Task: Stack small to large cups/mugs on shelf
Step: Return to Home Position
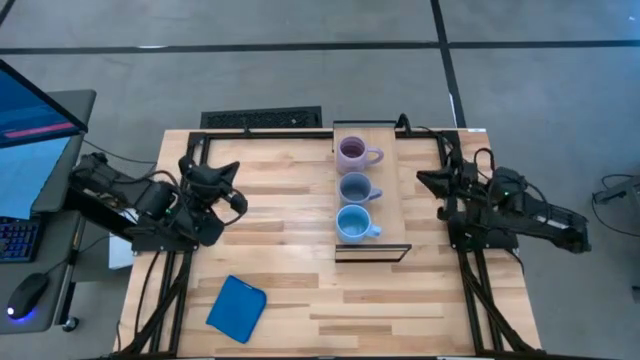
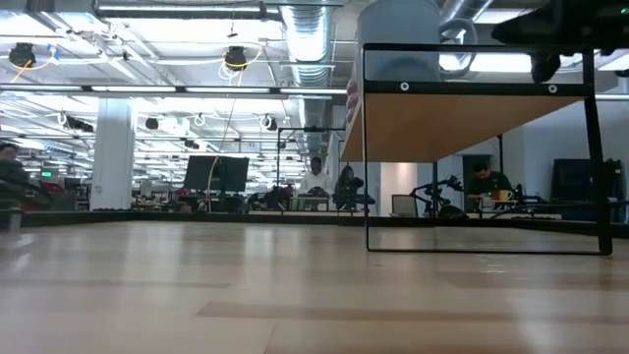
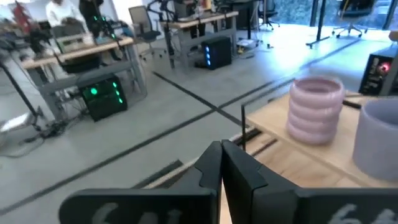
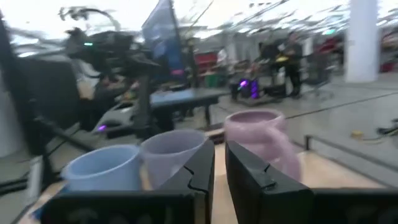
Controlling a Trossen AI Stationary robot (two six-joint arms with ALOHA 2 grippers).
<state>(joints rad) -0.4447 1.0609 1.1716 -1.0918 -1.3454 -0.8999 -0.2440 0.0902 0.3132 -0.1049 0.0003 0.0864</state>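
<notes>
Three mugs on a pale light-wood shelf (image 1: 392,215): a pale purple mug (image 1: 353,153) with ribbed bands, a dull grey-blue mug (image 1: 355,187), a bright light blue mug (image 1: 353,224). The desk (image 1: 290,290) is striped light-wood slats. A bright blue square pad (image 1: 236,308) lies near its front edge.

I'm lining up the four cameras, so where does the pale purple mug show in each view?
High view: pale purple mug at the shelf's far end.
Low view: cannot tell it apart.
Left wrist view: right of centre.
Right wrist view: centre right.
Shared landmark: the grey-blue mug beside it.
</notes>
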